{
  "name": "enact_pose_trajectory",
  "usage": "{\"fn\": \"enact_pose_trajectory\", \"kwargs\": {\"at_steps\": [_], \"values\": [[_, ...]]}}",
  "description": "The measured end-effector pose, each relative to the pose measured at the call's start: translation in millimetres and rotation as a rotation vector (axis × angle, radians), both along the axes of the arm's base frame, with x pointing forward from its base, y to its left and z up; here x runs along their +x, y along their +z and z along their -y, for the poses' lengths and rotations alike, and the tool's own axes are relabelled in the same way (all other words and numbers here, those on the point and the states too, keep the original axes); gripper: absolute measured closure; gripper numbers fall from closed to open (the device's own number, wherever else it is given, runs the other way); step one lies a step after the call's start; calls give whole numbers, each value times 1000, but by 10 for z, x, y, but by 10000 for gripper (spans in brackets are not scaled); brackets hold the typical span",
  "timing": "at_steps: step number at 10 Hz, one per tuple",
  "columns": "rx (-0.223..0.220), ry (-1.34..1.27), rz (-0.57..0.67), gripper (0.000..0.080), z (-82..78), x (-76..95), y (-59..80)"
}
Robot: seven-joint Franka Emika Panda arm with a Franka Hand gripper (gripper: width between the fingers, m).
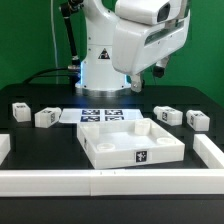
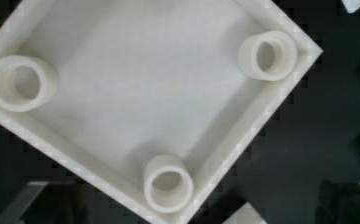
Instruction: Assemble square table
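The square table's top (image 1: 130,143) lies in the middle of the table, a white square tray shape with a raised rim and a tag on its front wall. Two short white legs (image 1: 20,110) (image 1: 45,117) lie at the exterior view's left and two more (image 1: 165,115) (image 1: 197,120) at its right. The wrist view looks straight down into the top (image 2: 141,100) and shows three round sockets (image 2: 17,82) (image 2: 266,52) (image 2: 168,185) at its corners. My gripper (image 2: 180,200) hangs well above the top, open, with nothing between its dark fingers (image 2: 346,195). The arm's white body hides most of it in the exterior view.
The marker board (image 1: 100,115) lies flat behind the top, near the arm's base (image 1: 100,70). Long low white border rails run along the front (image 1: 110,183), the exterior view's left (image 1: 5,148) and its right (image 1: 210,150).
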State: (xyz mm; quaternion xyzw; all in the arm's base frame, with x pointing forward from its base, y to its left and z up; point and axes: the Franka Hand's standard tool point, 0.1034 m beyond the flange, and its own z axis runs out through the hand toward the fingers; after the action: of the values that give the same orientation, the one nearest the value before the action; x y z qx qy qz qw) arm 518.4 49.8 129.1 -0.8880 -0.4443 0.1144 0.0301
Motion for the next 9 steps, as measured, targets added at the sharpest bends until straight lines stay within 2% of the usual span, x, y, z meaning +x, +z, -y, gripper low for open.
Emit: {"fn": "enact_pose_trajectory", "kwargs": {"at_steps": [7, 8, 9], "values": [[1, 3, 0, 150, 3, 0, -1], [9, 39, 2, 150, 30, -34, -6], [18, 85, -1, 150, 114, -206, -21]]}}
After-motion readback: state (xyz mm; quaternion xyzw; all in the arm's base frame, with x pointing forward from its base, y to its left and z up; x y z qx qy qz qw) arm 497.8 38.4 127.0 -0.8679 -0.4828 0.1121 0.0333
